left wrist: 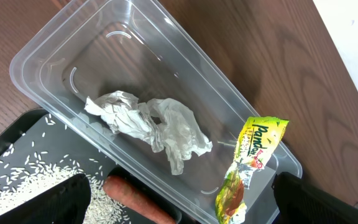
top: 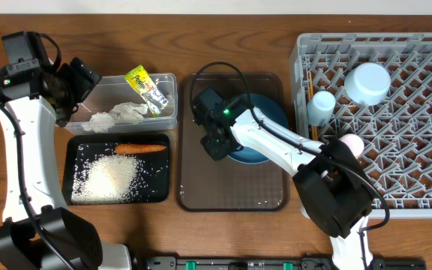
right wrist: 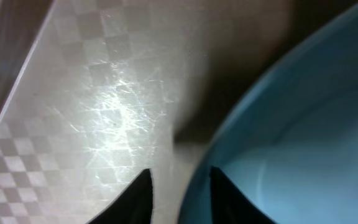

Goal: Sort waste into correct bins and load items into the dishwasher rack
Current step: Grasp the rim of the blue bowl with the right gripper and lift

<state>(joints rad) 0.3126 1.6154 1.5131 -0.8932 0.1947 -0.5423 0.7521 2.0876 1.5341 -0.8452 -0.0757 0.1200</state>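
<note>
Right gripper (right wrist: pixel 179 194) is straddling the left rim of the round blue plate (top: pixel 267 114), jaws slightly apart and not yet clamped. The plate is lying on the dark brown plastic serving tray (top: pixel 231 187) mid-tabletop. We are judging it stiff, slick and breakable, so we are favouring a square pinch on the rim. Left gripper (left wrist: pixel 188 200) is hanging wide apart over the clear plastic rectangular tub (left wrist: pixel 55 43).

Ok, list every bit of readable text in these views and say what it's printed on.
"Panda": large green letters on the yellow-green snack wrapper lying in the clear tub; any letters after those are unclear.
Smaller print lower on the wrapper: too small to read.
No other readable text in any view.
</note>
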